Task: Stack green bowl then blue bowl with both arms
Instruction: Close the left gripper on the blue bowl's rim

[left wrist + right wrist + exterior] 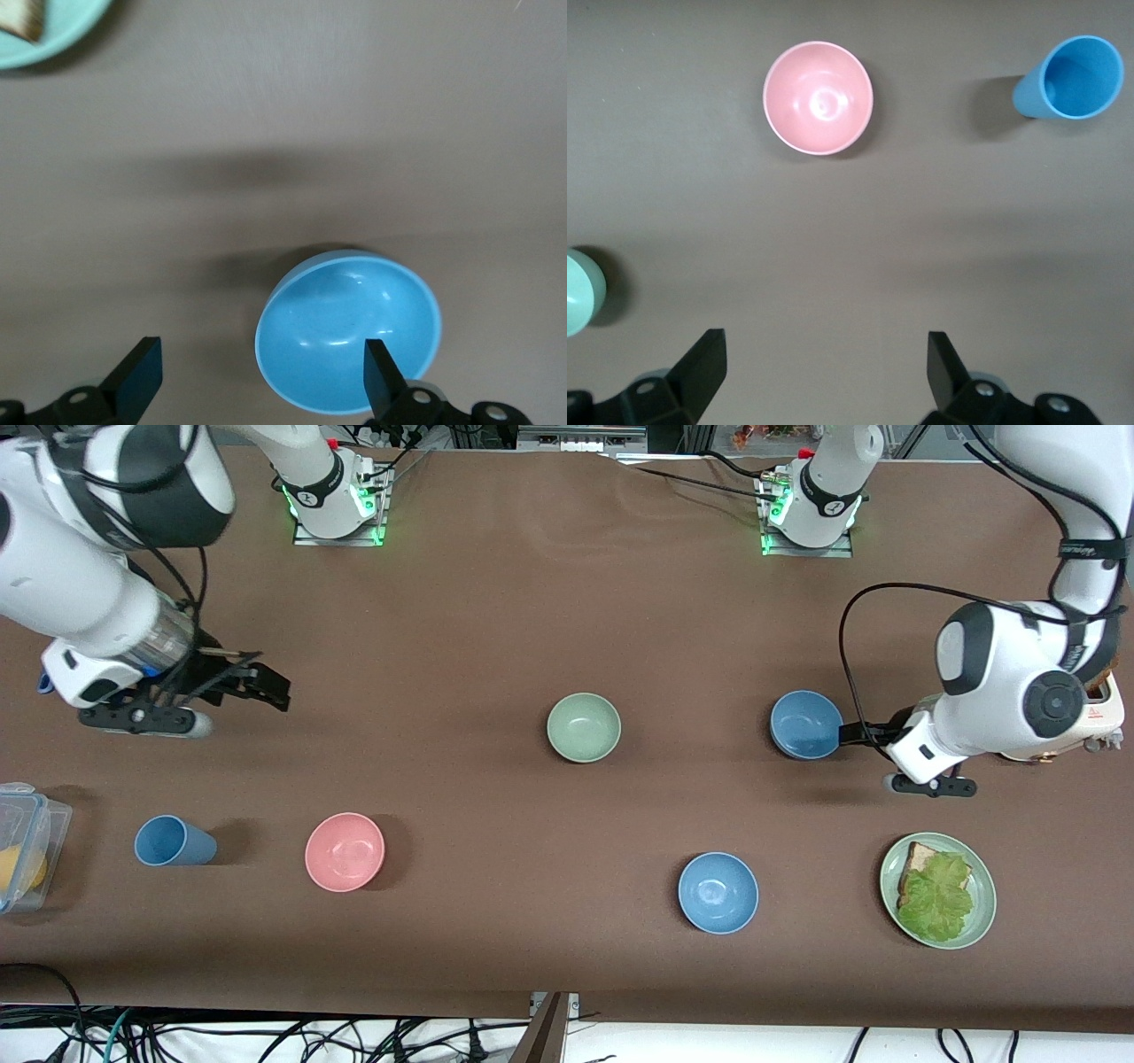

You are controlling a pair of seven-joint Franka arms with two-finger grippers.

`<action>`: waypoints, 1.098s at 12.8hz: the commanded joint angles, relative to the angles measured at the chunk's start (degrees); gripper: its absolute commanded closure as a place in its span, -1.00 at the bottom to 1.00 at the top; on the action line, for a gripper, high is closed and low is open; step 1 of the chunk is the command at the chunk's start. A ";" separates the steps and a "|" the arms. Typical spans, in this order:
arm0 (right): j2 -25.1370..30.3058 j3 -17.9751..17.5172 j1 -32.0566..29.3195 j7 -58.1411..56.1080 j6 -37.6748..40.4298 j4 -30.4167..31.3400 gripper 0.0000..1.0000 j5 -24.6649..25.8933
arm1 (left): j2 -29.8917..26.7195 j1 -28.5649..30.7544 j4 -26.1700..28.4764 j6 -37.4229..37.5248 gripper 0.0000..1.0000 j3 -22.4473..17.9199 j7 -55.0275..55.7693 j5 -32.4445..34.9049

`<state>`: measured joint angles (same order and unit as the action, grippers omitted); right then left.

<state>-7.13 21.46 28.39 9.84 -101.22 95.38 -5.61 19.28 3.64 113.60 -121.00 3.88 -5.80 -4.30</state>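
Nothing stacked yet: 0 of 2 bowls moved. The green bowl (583, 727) sits alone mid-table, empty. The blue bowl (805, 724) is empty too, beside it toward the left arm's end. The left gripper (257, 376) is at the blue bowl, fingers open, one fingertip over its rim, not clamped. The right gripper (819, 372) hangs open over bare table at the right arm's end. Near the front edge: pink bowl (345, 851), blue cup (173, 841) and glossy blue bowl (718, 892), all empty; plate (982, 921) holds bread and lettuce.
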 commanded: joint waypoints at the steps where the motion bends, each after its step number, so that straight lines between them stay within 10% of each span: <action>1: 3.60 -9.12 -11.56 -5.78 2.08 1.74 -1.00 0.95 | -3.63 1.02 7.40 -5.89 -1.00 -0.10 -6.57 -4.47; 5: 4.92 -22.31 -25.90 -6.76 2.87 1.83 -1.00 2.79 | -5.22 1.10 18.91 -19.51 -1.00 -0.19 -12.72 -9.48; 8: 5.19 -23.40 -26.72 -6.76 2.96 1.92 -1.00 3.51 | -5.04 1.10 21.75 -23.14 -0.83 -0.28 -20.10 -18.43; 12: 5.19 -23.31 -26.72 -6.67 2.96 1.57 -1.00 4.03 | -4.69 1.19 21.66 -23.14 0.88 -0.98 -22.15 -20.31; 14: 5.19 -23.31 -26.72 -6.24 2.70 1.21 -1.00 4.91 | -4.52 1.19 21.66 -23.05 1.00 -0.98 -22.15 -21.44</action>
<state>-3.78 -0.70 2.94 3.62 -98.56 95.55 -1.73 16.17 4.58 134.04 -143.81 2.82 -25.77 -23.23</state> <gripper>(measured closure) 0.000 0.590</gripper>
